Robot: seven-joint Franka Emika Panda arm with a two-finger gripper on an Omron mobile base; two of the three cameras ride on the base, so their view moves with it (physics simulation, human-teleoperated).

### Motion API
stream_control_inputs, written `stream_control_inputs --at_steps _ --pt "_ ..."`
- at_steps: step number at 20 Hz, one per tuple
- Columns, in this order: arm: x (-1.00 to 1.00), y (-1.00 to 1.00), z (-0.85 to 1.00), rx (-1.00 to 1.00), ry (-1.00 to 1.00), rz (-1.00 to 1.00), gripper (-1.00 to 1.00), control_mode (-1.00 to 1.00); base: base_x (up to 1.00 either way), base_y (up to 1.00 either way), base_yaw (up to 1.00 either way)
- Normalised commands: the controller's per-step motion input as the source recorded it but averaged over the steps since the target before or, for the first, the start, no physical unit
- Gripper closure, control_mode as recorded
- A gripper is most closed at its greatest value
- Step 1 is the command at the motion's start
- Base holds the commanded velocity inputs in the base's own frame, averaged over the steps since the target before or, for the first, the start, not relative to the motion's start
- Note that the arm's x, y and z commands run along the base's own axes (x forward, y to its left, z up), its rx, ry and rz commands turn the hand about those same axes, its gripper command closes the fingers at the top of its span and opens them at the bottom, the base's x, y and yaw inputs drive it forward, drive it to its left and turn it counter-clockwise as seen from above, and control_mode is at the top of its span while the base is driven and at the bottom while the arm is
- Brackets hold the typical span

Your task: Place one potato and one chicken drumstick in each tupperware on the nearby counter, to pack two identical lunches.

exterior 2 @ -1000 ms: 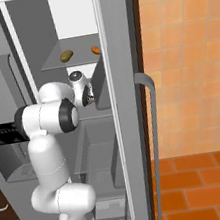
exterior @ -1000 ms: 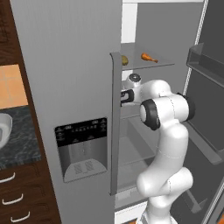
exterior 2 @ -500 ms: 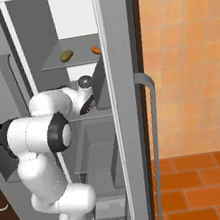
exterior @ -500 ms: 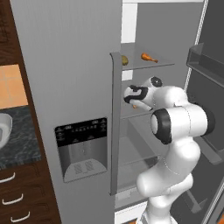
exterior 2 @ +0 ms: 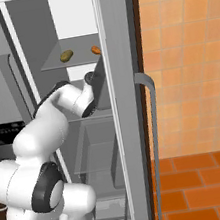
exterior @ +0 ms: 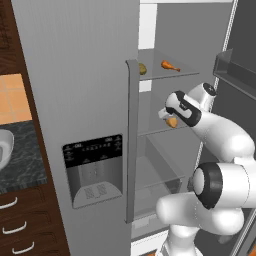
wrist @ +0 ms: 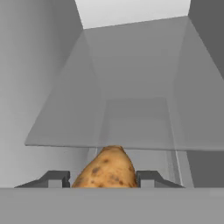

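Open grey fridge (exterior: 90,75) with glass shelves (exterior: 167,75), ice dispenser panel (exterior: 93,167) on the closed door. Orange tiled wall (exterior 2: 187,43) and terracotta floor (exterior 2: 206,187) right, dark wood drawers (exterior: 15,225) left.

Potato (wrist: 106,170): lower part cut off at the hand view's bottom, between the claw (wrist: 103,178) tips; contact with the tips cannot be told; in the left base view most of it shows just below the gripper; tupperware (exterior: 4,148) cropped by the left edge; drumstick (exterior 2: 95,49) half hidden behind the fridge door (exterior 2: 122,79) in the right base view.
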Motion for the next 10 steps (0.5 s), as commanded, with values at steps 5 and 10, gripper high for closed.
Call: stream_control_inputs --at_steps 5,10 --pt "-0.32 0.00 1.00 -0.01 0.32 0.12 1.00 -1.00 0.00 0.00 0.00" --pt "-0.94 0.03 0.47 -0.02 0.20 0.08 1.00 -1.00 0.00 0.00 0.00"
